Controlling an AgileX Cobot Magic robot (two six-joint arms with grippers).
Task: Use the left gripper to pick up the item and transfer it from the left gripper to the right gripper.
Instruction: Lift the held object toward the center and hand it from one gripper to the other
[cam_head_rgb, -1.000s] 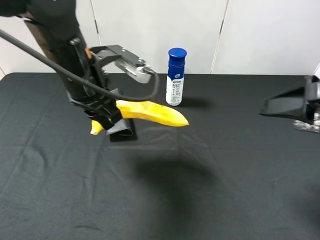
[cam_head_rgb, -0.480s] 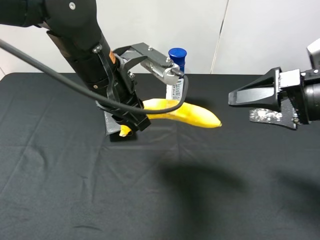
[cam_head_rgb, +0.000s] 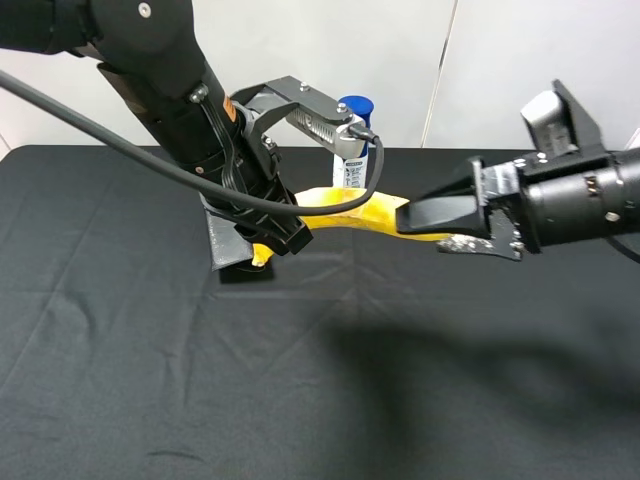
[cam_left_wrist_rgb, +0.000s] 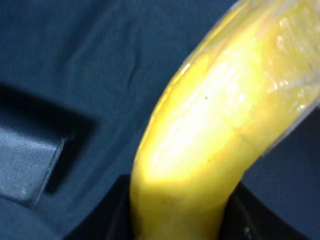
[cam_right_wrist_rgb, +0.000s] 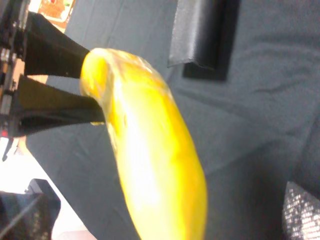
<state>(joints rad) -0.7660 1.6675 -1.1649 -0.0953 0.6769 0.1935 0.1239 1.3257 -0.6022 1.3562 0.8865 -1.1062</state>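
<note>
My left gripper (cam_head_rgb: 278, 238) is shut on the yellow banana (cam_head_rgb: 350, 212) near its stem end and holds it level above the black table. The banana fills the left wrist view (cam_left_wrist_rgb: 200, 140), with black fingers (cam_left_wrist_rgb: 117, 217) on either side of it. My right gripper (cam_head_rgb: 420, 230) has reached in from the right. Its jaws stand open on either side of the banana's free end. In the right wrist view the banana (cam_right_wrist_rgb: 150, 165) runs toward the camera, with the left gripper's fingers (cam_right_wrist_rgb: 55, 115) at its far end and one of my pads (cam_right_wrist_rgb: 300, 215) apart from it.
A black folded wallet (cam_head_rgb: 228, 250) lies on the black tablecloth (cam_head_rgb: 120, 380) under the left arm; it also shows in the right wrist view (cam_right_wrist_rgb: 202, 35). A white spray bottle with blue cap (cam_head_rgb: 353, 108) stands behind, partly hidden by the silver bracket (cam_head_rgb: 315, 120).
The right gripper has moved left from the table's right edge until its open jaws bracket the banana's end. The left arm carried the banana right and a little up.
</note>
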